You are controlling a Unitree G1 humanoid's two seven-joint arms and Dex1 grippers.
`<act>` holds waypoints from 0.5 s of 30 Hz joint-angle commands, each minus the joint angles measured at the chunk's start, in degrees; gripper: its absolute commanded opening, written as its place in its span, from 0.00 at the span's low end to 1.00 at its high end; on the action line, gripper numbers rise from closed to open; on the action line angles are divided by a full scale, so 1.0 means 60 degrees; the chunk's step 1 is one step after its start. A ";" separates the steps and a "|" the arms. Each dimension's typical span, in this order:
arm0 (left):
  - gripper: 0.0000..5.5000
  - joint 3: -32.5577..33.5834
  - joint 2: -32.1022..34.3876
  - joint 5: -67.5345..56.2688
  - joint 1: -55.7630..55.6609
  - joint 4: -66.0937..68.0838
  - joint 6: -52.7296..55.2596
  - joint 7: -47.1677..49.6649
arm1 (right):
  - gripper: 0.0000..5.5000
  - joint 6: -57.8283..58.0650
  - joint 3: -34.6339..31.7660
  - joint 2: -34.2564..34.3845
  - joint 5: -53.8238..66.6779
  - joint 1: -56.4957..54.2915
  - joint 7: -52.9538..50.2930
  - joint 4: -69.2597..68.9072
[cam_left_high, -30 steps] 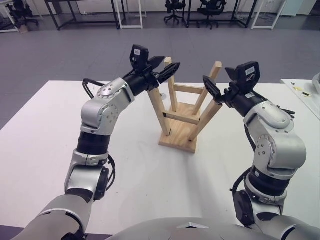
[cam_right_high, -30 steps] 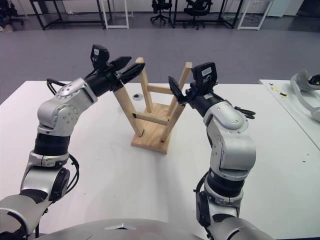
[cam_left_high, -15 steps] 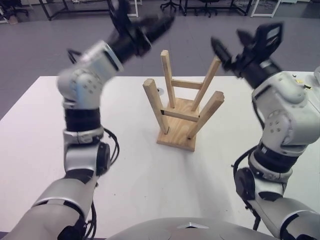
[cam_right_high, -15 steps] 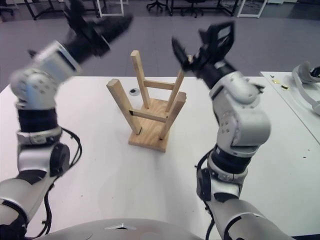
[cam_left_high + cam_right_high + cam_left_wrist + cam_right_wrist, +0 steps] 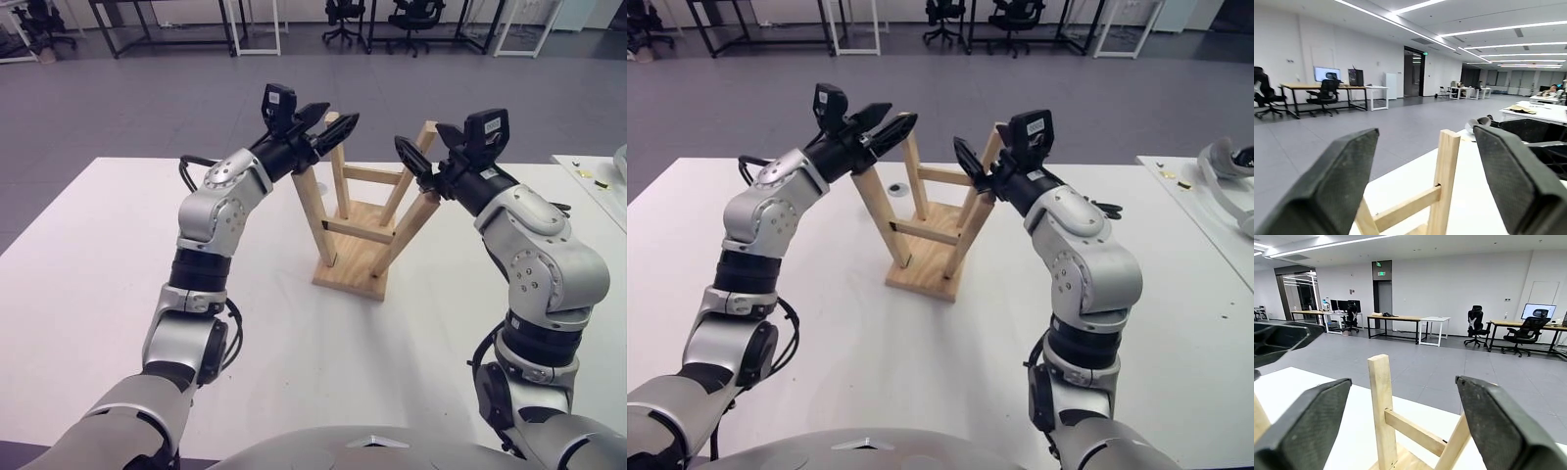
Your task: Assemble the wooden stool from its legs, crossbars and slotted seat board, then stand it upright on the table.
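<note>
Stool [image 5: 358,231] is upside down near the middle of the white table [image 5: 98,264]. Its seat board [image 5: 351,269] lies flat on the surface and all four legs point up. We can see the near left leg [image 5: 880,215] and the near right leg [image 5: 970,235] splaying outward toward us. The far left leg [image 5: 915,176] rises behind them. One crossbar [image 5: 945,177] joins the two far legs about midway up, and another crossbar [image 5: 921,231] runs between the near ones. Everything looks seated in its joints, but the stool is not yet on its feet.

Left pincer [image 5: 341,114] hovers up at the tops of the left-hand legs with its jaws spread wide, and it clamps on nothing. From the left wrist view, its black fingers [image 5: 1327,196] frame a leg and a crossbar standing beyond them, with open air on both sides of the wood.

Right pincer [image 5: 419,137] mirrors it on the other side, level with the tops of the right-hand legs. It is also gaping and holds nothing. The right wrist view shows its fingers [image 5: 1498,426] set far apart, with a leg and a slanting crossbar seen in the gap. We cannot tell whether either pincer brushes the wood.

Just behind the stool, a small round disc [image 5: 890,182] lies on the table. Off to the right, a white device [image 5: 1227,162] rests on a neighbouring table. Desks and office chairs [image 5: 343,15] stand across the grey floor at the back of the room.
</note>
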 commanded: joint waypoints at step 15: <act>0.65 0.4252 0.1021 -0.2242 0.2847 -0.4400 0.1895 0.2370 | 0.73 -0.3993 0.2777 -0.3493 -0.1875 0.1286 0.2508 -0.0059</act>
